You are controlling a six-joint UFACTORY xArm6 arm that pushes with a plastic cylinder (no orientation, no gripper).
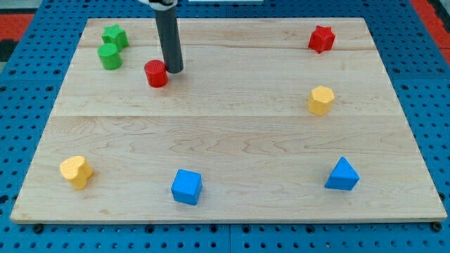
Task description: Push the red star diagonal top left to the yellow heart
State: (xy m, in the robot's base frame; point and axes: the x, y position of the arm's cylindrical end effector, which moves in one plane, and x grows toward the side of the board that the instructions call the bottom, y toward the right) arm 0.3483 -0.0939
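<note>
Tip (pixel 174 71) down on the board, bare and gripping nothing, just right of a red cylinder (pixel 156 73), with the red star (pixel 321 39) far off to its right, slightly up, and the yellow heart (pixel 76 171) down-left.

my tip (pixel 174 71) beside red cyl. (pixel 156 73)

Bright, even light is falling from overhead; blocks are casting short soft shadows on the counter (pixel 232 140); focus is holding sharp.
</note>
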